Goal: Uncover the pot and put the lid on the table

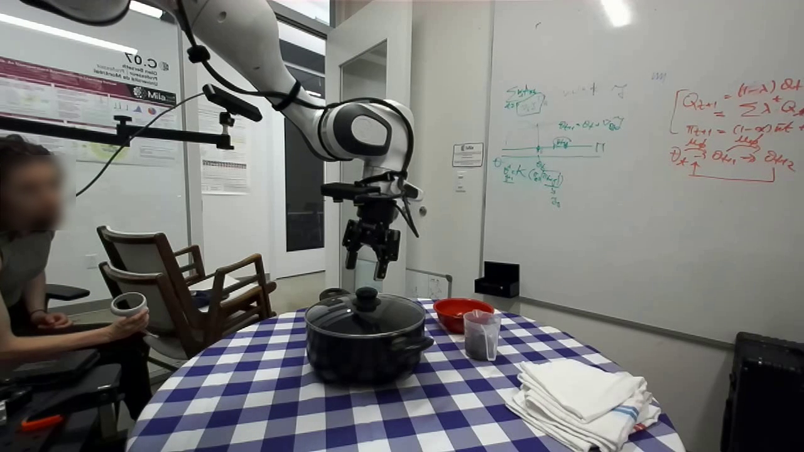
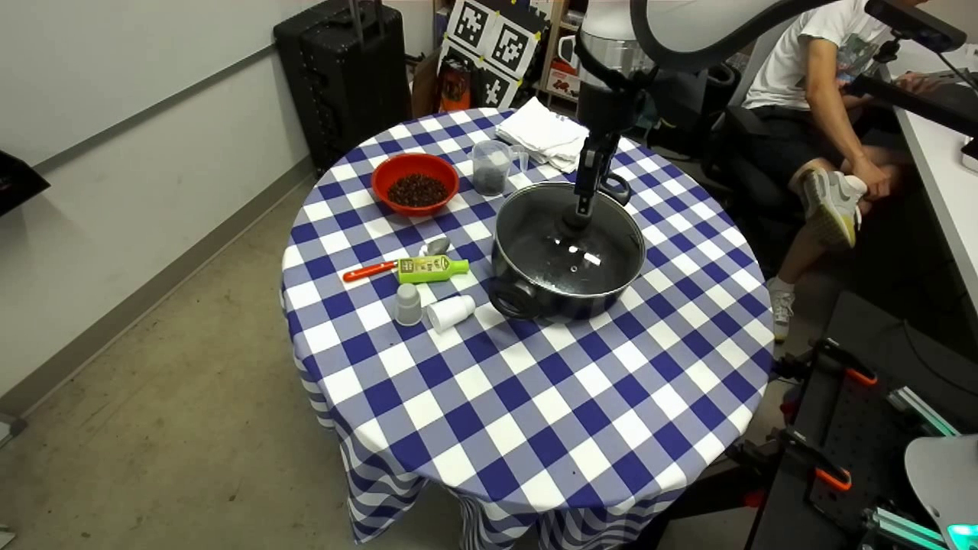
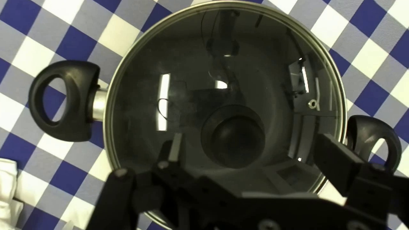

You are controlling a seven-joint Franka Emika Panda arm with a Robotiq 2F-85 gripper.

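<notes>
- Gripper (image 1: 365, 270): over the pot (image 1: 364, 358), pointing down. Fingers (image 3: 337, 163) spread wide, nothing held between them.
- Clearance: visible gap from the fingers down to the knob (image 1: 367, 299) in an exterior view. Wrist view frames the knob between the two fingers.
- Lid (image 2: 546, 252): on the pot, sitting flat, knob up, silvery rim at the pot's edge. See-through, bright reflections on it.
- Pot: upright on the table (image 2: 581, 428) (blue-and-white checked cloth), side handles (image 3: 80, 105) sticking out on opposite sides.
- Red bowl (image 2: 412, 163): near the pot, not touching it. Small dark-brown pieces (image 2: 416, 191) inside, can't tell what.
- Clear jug (image 1: 482, 321): near the pot, bowl side, something dark in the bottom.
- White cloths (image 1: 584, 402): folded in a stack, past the pot handle seen at left in the wrist view.
- Green bottle (image 2: 428, 268): lying down near the pot, toward the opposite handle. Red-handled utensil (image 2: 369, 271) on the bottle's side away from the pot, partly hidden.
- Grey container (image 2: 408, 305), white cup (image 2: 452, 312): same area. Cup is tipped over, nearer the pot.
- Person (image 1: 28, 257): well apart from the pot, holding a pale round thing (image 1: 129, 304).
</notes>
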